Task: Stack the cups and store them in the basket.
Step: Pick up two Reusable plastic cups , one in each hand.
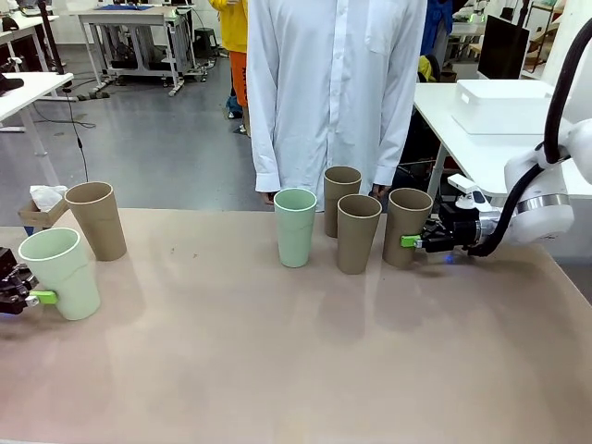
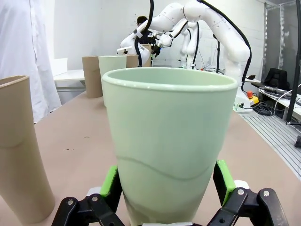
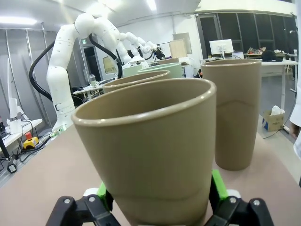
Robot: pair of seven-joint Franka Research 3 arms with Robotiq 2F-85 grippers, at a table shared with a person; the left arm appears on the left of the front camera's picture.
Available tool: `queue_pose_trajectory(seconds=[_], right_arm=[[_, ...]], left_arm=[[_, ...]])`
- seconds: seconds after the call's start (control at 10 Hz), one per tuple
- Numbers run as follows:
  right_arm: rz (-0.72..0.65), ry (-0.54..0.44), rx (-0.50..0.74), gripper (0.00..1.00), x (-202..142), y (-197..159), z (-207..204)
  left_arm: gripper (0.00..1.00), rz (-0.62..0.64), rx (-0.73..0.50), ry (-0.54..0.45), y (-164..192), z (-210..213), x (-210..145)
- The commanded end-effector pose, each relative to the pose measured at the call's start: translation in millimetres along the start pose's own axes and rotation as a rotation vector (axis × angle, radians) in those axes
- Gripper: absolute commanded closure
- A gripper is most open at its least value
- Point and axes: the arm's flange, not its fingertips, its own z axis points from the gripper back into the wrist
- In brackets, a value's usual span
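Grey workshop floor and white benches lie behind the tan table (image 1: 277, 370), where a person (image 1: 333, 92) in a white coat stands at the far edge. The basket (image 1: 504, 104), white and solid-walled, sits on a bench well beyond the right gripper (image 1: 412, 241). Its inside is hidden.

All six cups are on the table and none is stacked. They are tall, tapered, matte and handleless, with rounded rims.

The right jaws are open low around a tan cup (image 1: 408, 227), and the right wrist view shows a green pad beside each flank. Just past those fingertips stand two more tan cups (image 1: 358, 233), then the second mint cup (image 1: 295, 227).

The left gripper (image 1: 35, 298) is open around the mint cup (image 1: 60, 273) near its base, and the cup leans a little. A lone tan cup (image 1: 95, 220) stands just beside those jaws on the far side.

Both grips would sit low on sloped, smooth walls, so a cup could pivot between the pads or slide out as it is carried. Swinging the tan cup, once held, could clip its close neighbour and topple it. A tilted cup may also catch a rim when nesting and tip the standing cup rather than drop in.
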Motion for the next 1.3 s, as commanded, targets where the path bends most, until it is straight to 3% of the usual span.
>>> queue_pose_trajectory(seconds=[0.0, 1.2], right_arm=[[-0.021, -0.021, -0.008, 0.0, 5.5, -9.6, -5.1], [-0.051, -0.042, -0.007, 0.0, 3.9, -12.1, -3.5]], left_arm=[[0.0, -0.035, -0.033, -0.004, -12.2, -6.0, -7.2], [0.0, -0.032, -0.032, 0.001, -15.8, -29.1, 2.1]])
